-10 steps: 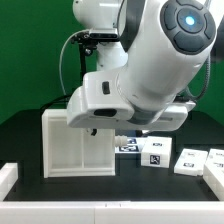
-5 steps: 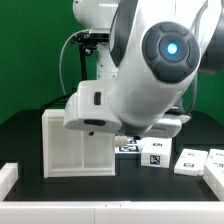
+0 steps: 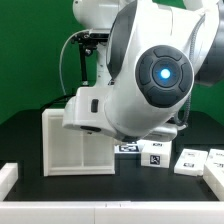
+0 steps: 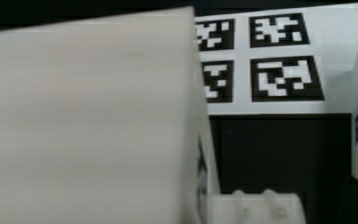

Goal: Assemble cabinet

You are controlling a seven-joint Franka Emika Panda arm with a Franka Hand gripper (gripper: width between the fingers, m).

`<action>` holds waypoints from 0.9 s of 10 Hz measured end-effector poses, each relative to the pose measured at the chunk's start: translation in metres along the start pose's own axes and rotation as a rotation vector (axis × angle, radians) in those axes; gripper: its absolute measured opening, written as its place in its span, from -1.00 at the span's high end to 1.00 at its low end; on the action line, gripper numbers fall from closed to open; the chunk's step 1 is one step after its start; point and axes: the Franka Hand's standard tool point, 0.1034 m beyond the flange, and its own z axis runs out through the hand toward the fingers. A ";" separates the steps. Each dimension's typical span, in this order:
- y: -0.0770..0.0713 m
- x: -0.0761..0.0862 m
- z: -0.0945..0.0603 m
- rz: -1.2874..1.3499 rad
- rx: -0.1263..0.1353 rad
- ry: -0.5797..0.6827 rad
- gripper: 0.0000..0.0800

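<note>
Cabinet [image 3: 70,150], top corner behind the arm [image 3: 160,75], blurred up close.

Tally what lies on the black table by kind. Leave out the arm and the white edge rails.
cabinet: 1
marker board: 1
small white tagged pieces: 3 in view
Total: 5 in view; the arm may hide more.
</note>
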 end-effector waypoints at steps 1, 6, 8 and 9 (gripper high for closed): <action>0.000 -0.001 0.000 -0.001 0.000 -0.004 -0.99; -0.001 -0.001 0.001 -0.003 -0.001 -0.006 -0.35; -0.001 -0.001 0.001 -0.004 -0.001 -0.007 -0.01; -0.001 -0.001 0.001 -0.003 -0.001 -0.007 0.45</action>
